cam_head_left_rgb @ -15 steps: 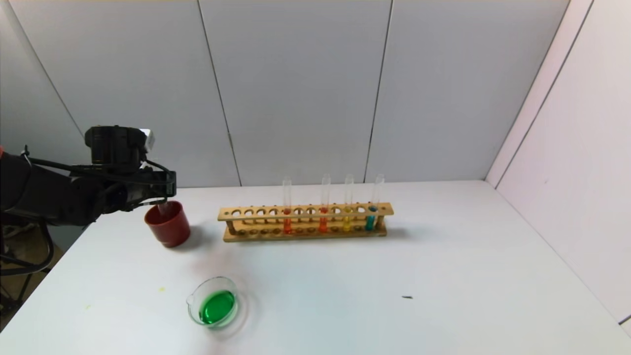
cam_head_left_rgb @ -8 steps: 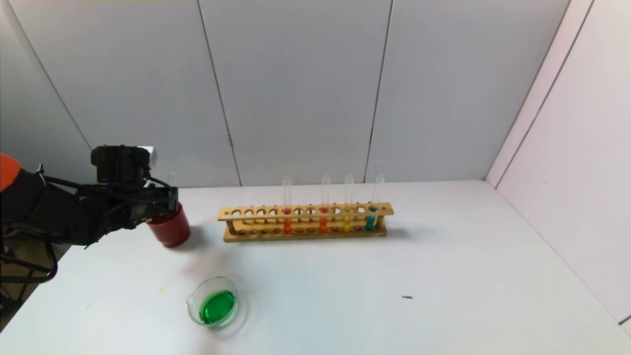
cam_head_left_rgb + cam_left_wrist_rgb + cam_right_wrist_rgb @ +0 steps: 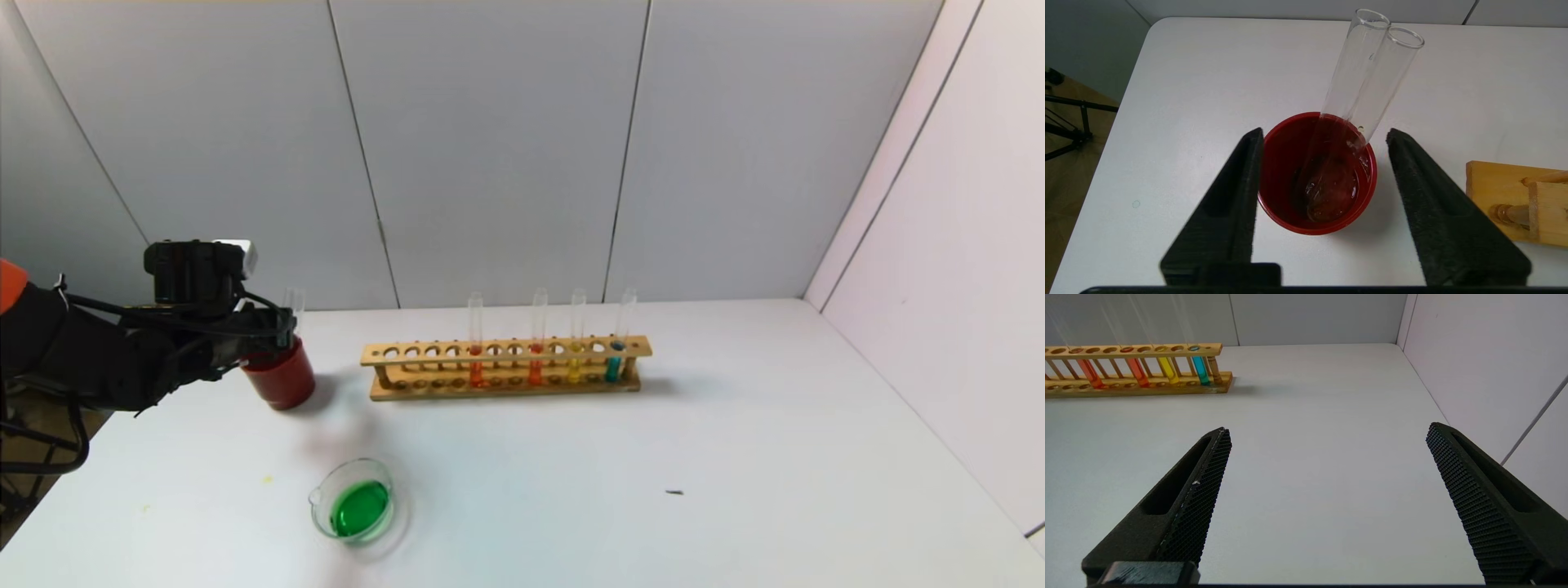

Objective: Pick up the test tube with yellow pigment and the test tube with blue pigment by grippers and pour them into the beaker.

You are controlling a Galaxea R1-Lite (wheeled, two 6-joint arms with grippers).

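Right end effector (image 3: 1327,435) open above bare desk (image 3: 1310,465). Wooden rack (image 3: 1137,369) far off, holding yellow tube (image 3: 1167,369) beside blue tube (image 3: 1200,369).

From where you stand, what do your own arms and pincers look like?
The left arm is black-sleeved with an orange upper segment and thin black cables, ending in a blocky black head with a small white part. The left pincer has two black wedge-shaped foam-like fingers. The right pincer has matching black fingers with a fine gridded texture.
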